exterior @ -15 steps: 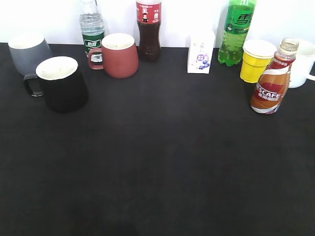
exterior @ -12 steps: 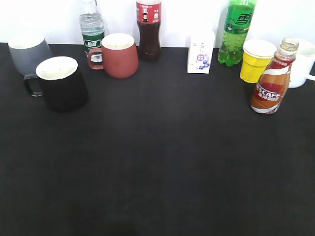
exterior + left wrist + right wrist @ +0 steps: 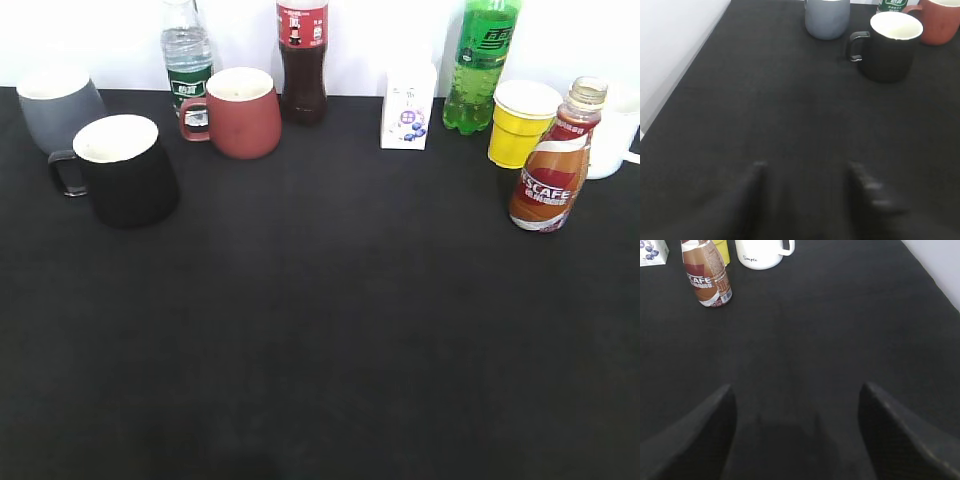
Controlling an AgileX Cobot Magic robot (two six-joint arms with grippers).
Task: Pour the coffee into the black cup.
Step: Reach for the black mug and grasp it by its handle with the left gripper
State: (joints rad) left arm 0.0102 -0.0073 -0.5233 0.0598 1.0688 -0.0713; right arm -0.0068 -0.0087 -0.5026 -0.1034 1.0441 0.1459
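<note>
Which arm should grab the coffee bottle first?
Probably the right: the coffee stands ahead of the open right gripper, on the table's right side. The left gripper faces the black cup.

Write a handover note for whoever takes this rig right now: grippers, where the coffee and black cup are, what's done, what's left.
Left gripper: open, empty, over bare cloth short of the black cup.
Right gripper: open, empty, well short of the coffee.
Coffee stands upright at far right, beside the yellow cup; black cup upright at far left, in front of the grey mug.
Done: nothing.
Left: grasp the coffee, carry, pour.
</note>
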